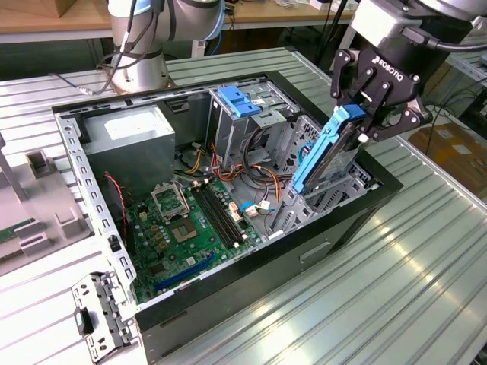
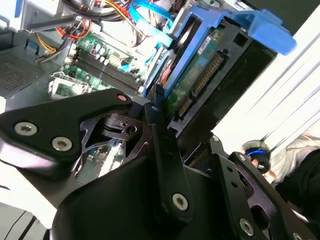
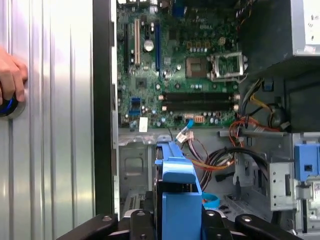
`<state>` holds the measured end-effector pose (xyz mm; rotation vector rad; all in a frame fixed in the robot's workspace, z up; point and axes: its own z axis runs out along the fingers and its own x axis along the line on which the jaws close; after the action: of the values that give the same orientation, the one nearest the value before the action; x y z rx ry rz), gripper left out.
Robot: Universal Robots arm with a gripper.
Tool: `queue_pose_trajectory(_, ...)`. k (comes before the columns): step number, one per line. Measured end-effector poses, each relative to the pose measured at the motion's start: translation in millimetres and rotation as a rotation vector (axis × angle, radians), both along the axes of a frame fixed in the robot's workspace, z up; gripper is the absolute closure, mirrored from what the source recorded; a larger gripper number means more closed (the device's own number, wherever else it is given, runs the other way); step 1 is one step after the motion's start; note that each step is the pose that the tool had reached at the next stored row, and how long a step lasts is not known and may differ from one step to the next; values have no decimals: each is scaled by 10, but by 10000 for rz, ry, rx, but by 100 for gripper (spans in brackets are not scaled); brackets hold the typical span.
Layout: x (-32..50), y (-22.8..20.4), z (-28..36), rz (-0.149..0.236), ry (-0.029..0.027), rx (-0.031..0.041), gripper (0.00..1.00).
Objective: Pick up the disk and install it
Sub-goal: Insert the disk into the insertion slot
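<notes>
The gripper (image 1: 364, 125), black with two fingers, is clamped on the upper end of the disk (image 1: 323, 152). The disk hangs tilted, with its blue carrier frame facing the camera in the exterior view. Its lower end dips into the open case (image 1: 228, 300) at the exterior view's right, by a metal bay (image 1: 342, 190). Whether it touches the bay cannot be told. The second wrist view shows the disk's green circuit board and connector row between the blue frame rails.

Inside the case lies a green motherboard (image 1: 183, 228). A grey power supply (image 1: 129, 144) sits at the far corner, on the exterior view's left. A blue latch (image 1: 238, 100) tops the drive cage at the back. Coloured cables (image 1: 259, 179) run between the cage and the motherboard.

The case rests on a ribbed metal table (image 1: 365, 289). In the first wrist view, a hand (image 3: 10, 75) rests on the table, beside the case.
</notes>
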<state>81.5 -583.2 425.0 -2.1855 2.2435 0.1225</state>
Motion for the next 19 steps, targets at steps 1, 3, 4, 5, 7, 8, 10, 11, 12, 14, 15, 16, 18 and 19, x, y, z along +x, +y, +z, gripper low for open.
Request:
queue_pose_trajectory(1, 0, -1, -21, 0, 1, -1, 64)
queue_pose_trajectory(3, 0, -4, -47, -1, 1, -3, 64)
queue_pose_trajectory(4, 0, -7, -51, -1, 1, -6, 64)
queue_pose_trajectory(5, 0, -11, -56, 0, 1, -6, 64)
queue_pose_trajectory(7, 0, -24, -95, 0, 1, -4, 64)
queue_pose_trajectory(8, 0, -27, -110, 0, 1, -4, 64)
queue_pose_trajectory(10, 0, -30, -139, -1, 1, -5, 64)
queue_pose_trajectory(11, 0, -33, -165, 0, 1, -3, 64)
queue_pose_trajectory(12, 0, -36, -190, 0, 1, -5, 64)
queue_pose_trajectory(14, 0, -38, -230, 0, 2, -5, 64)
queue_pose_trajectory(15, 0, -38, -243, 0, 2, -6, 64)
queue_pose_trajectory(16, 0, -39, -261, 0, 1, -5, 64)
queue_pose_trajectory(18, 0, -39, -295, 0, 0, -4, 64)
queue_pose_trajectory(19, 0, -39, -316, 0, 1, -5, 64)
